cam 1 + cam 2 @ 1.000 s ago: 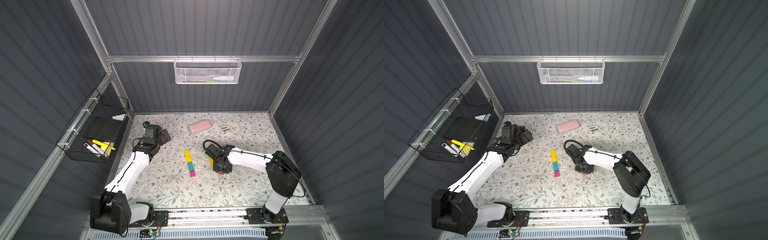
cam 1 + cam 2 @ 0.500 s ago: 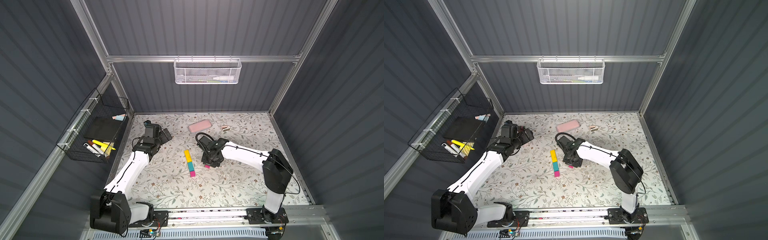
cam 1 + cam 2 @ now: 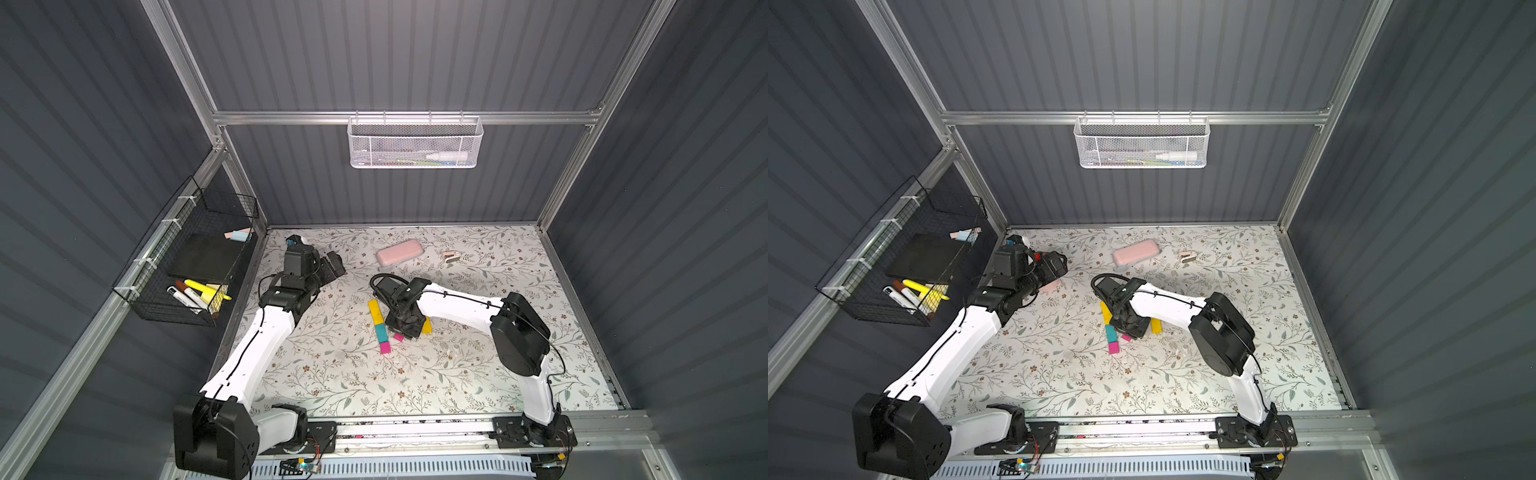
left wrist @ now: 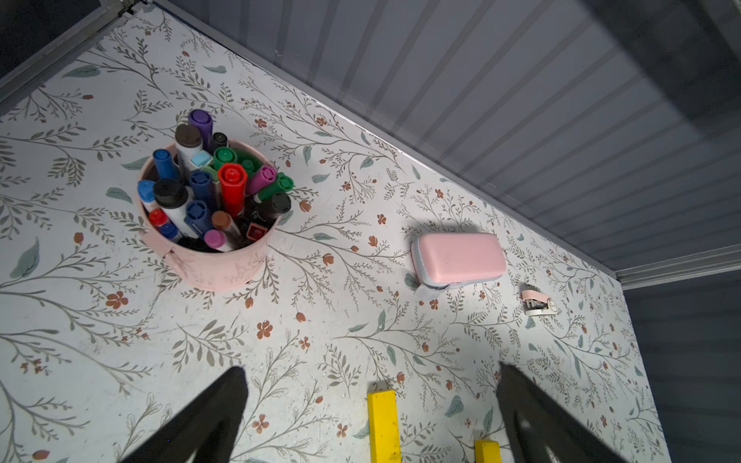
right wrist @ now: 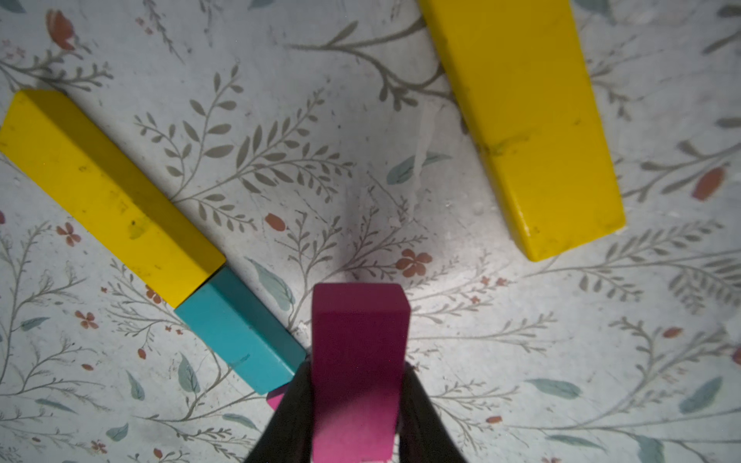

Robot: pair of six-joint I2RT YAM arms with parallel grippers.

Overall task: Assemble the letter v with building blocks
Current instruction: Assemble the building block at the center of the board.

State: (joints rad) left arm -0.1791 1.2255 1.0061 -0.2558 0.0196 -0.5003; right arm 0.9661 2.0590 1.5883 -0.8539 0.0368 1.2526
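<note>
Right gripper (image 5: 357,366) clamped on magenta block (image 5: 361,316), just beside teal block (image 5: 240,328) of the yellow-teal-magenta row (image 3: 381,332) (second yellow block (image 5: 525,132) lies apart). Left gripper (image 4: 371,368) spread wide.

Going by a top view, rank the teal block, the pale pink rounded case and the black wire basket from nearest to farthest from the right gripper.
From the right gripper, holding a magenta block:
1. Teal rectangular block, right beside it.
2. Pale pink rounded case, toward the back wall.
3. Black wire basket, hung on the left side wall.
</note>
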